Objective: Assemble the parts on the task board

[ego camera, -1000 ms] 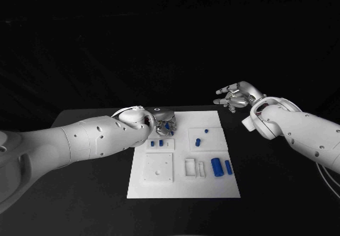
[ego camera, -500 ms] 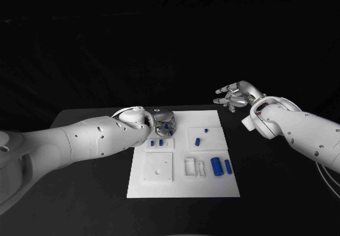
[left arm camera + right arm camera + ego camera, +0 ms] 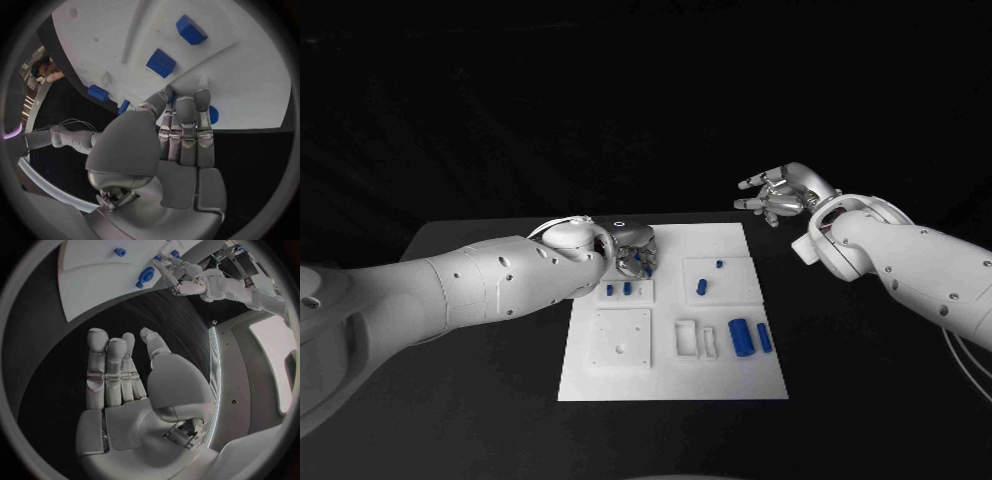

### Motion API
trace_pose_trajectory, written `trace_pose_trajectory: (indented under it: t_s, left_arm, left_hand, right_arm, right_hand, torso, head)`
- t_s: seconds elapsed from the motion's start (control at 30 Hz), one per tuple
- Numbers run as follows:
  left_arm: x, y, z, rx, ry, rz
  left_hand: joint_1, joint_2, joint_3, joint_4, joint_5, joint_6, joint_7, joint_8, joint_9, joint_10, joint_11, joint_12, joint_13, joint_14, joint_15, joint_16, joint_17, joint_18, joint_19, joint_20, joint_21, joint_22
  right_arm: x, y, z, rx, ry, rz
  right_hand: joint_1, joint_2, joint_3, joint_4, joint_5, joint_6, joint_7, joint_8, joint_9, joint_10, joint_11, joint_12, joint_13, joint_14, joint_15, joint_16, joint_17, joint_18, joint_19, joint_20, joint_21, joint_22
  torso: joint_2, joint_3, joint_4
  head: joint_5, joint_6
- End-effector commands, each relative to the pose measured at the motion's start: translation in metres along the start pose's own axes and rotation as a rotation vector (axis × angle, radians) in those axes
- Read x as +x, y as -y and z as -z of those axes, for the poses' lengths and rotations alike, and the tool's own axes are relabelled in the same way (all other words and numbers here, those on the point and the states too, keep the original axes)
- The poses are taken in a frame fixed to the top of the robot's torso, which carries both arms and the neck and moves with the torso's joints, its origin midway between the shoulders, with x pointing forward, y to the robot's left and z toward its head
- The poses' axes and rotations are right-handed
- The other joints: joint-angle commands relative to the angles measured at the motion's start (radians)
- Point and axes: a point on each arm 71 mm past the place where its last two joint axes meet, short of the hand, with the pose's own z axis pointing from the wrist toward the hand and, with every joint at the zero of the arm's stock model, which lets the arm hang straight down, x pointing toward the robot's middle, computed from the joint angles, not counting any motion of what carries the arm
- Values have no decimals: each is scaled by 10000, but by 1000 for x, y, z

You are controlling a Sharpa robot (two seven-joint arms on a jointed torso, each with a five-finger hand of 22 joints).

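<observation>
The left hand [image 3: 633, 248] is pinching a blue part [image 3: 211, 114] with its fingertips, at the far left corner of the board [image 3: 668, 380]. The right hand [image 3: 783, 195] is staying up off the table with fingers spread, holding nothing.

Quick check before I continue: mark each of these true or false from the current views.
1. The left hand is at the far left corner of the task board, fingers on a blue part. True.
2. The right hand holds a blue part. False: it is empty, fingers apart, off the board.
3. Two large blue cylinders lie at the board's right side. True.
4. The board is bare of parts. False: several blue parts sit on it.
</observation>
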Motion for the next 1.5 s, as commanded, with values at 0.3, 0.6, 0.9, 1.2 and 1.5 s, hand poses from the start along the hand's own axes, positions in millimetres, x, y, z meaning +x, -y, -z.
trace_pose_trajectory:
  t_s: [0.3,0.6,0.9,1.2,1.5]
  left_arm:
    - [1,3,1,248,372,564]
    - [0,-1,5,221,767,676]
    - [-9,-9,15,31,943,1437]
    - [-16,-18,29,-157,697,1993]
    - [-16,-29,41,-456,274,2070]
  left_hand:
    - [63,358,-193,-271,2,737,-124,-1,152,708,-248,2,30,268,-185,90,77,-63,100,-274,295,217]
    - [-65,330,-33,-487,-6,800,-141,-4,115,754,-263,-1,29,299,-209,87,134,-86,38,-313,467,208]
    - [-82,324,10,-521,50,769,-130,-11,85,709,-242,-7,26,276,-198,59,135,-75,-1,-305,491,209]
    - [-111,363,66,-522,177,662,-100,-14,39,575,-188,-15,22,214,-150,22,138,-38,-122,-254,520,211]
    - [-97,391,120,-500,230,618,-89,-10,30,521,-161,-16,21,182,-126,3,134,-9,-180,-224,550,213]
  right_arm:
    - [1,-1,0,-104,-107,-34]
    - [2,-2,0,-112,-126,-40]
    - [1,-1,0,-92,-121,-30]
    - [-1,1,1,-46,-105,-8]
    - [-2,2,1,-11,-98,6]
  right_hand:
    - [-115,16,28,-49,71,239,66,-30,8,-372,-175,62,-8,-66,-19,69,-26,140,418,-49,-3,211]
    - [-114,15,37,-55,73,249,65,-30,8,-369,-177,73,-4,-66,-21,71,-33,139,420,-52,16,214]
    - [-131,9,76,-78,135,251,65,-33,6,-384,-179,94,11,-68,-23,82,-52,138,418,-55,21,210]
    - [-156,-7,107,-88,233,248,65,-33,6,-383,-179,93,9,-71,-25,87,-62,139,417,-56,16,202]
    - [-173,-15,112,-83,255,252,66,-32,7,-381,-179,94,8,-72,-24,90,-65,140,415,-56,14,200]
  torso:
    - [-11,2,9]
    - [-11,4,10]
    - [-14,11,18]
    - [-21,14,31]
    - [-7,-1,12]
  head:
    - [1,-13]
    - [7,28]
    - [10,60]
    - [17,57]
    - [44,62]
